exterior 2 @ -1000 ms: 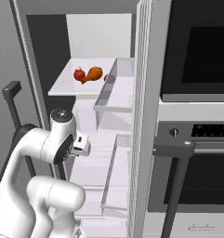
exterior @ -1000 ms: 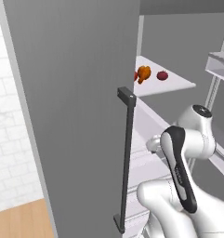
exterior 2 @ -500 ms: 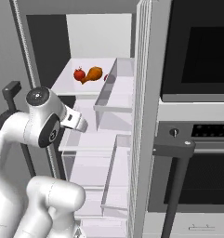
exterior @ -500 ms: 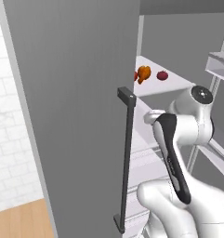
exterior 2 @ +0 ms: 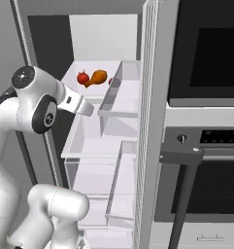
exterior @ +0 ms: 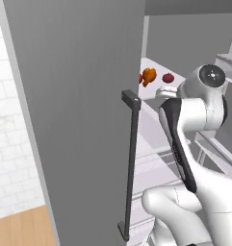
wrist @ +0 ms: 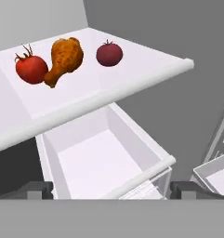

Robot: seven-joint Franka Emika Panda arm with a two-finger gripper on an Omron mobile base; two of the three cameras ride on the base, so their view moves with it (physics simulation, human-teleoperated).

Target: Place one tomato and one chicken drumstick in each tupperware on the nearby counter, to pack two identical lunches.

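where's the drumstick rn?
Chicken drumstick lies on the white fridge shelf, between two tomatoes: bright red one beside it, darker one apart.

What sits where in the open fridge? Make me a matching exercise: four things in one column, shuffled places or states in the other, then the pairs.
Things:
1. bright red tomato
2. chicken drumstick
3. dark red tomato
4. end effector

Places or states:
A. between the two tomatoes on the fridge shelf
B. open, holding nothing
C. at the drumstick's bone end
D. apart from the drumstick, towards the shelf's far corner

Pairs: 1-C, 2-A, 3-D, 4-B
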